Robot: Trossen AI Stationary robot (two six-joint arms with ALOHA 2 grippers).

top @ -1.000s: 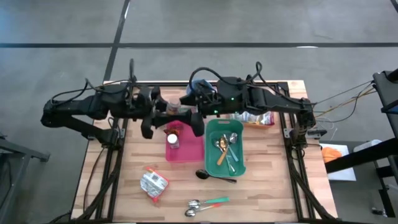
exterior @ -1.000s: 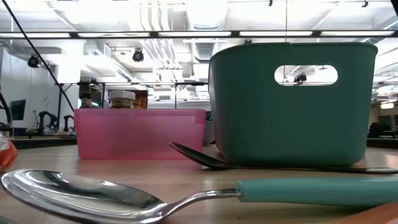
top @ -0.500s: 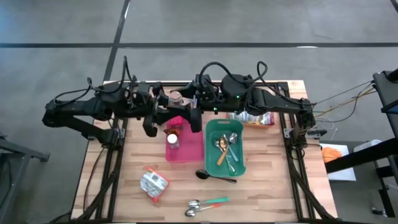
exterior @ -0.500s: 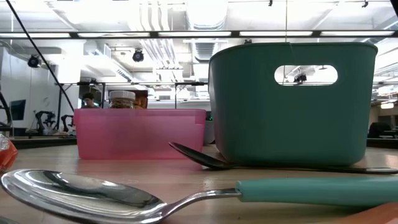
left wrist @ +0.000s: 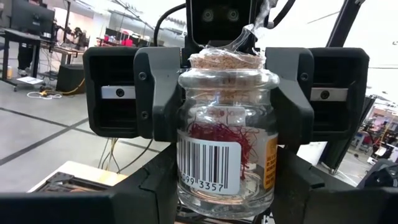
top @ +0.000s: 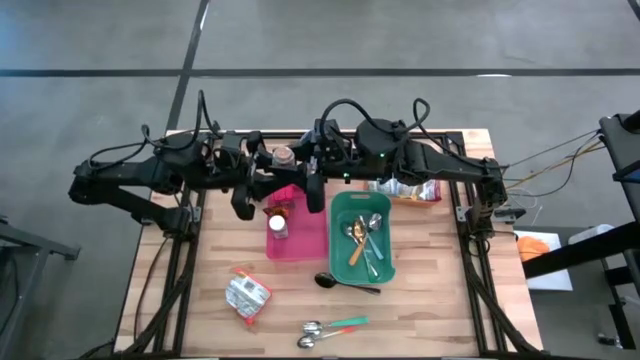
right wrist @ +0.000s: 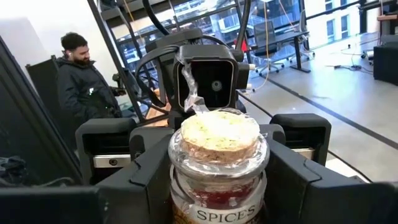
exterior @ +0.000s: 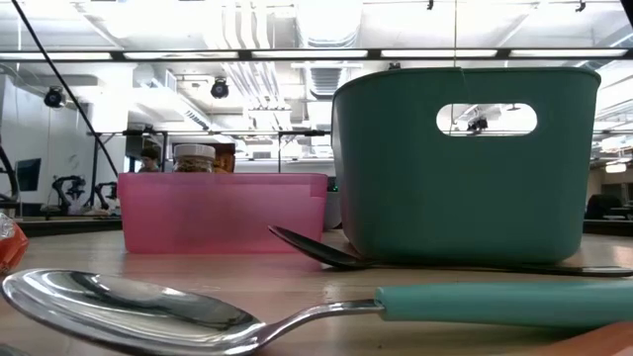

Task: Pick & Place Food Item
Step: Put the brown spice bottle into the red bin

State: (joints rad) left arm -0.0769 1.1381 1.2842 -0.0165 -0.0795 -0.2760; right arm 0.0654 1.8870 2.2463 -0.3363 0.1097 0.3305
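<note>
A small glass spice jar [top: 284, 157] with a cork lid and red threads inside hangs in the air above the far end of the pink bin [top: 300, 243]. My left gripper [top: 266, 178] comes at it from the table's left and my right gripper [top: 304, 170] from the right. Both are shut on it. The left wrist view shows the jar [left wrist: 227, 143] with its barcode. The right wrist view shows the jar [right wrist: 219, 162] with its cork lid and "SPICES" label. A second jar [top: 278, 224] stands inside the pink bin. My left gripper pinches the jar's lower body [left wrist: 186, 186] between its two fingers, one on each side. The fingers come level from the table's left. The jar stands upright, lifted clear of the bin. My right gripper pinches the jar's shoulder below the lid [left wrist: 181, 87], with a finger [left wrist: 155, 93] on each side. The fingers come level from the table's right, opposite my left gripper. The jar is upright and clear of everything below.
A green bin [top: 386, 262] with spoons stands right of the pink bin, a black spoon [top: 345, 283] at its near end. A food packet [top: 247, 296] and two spoons [top: 330, 328] lie near the front. Another packet [top: 412, 190] lies far right. A person [right wrist: 84, 81] stands beyond the table.
Both wrists have tipped upward while the arms stayed in place. The jar between them has swung a little toward the table's far edge, and its cork top now faces up.
</note>
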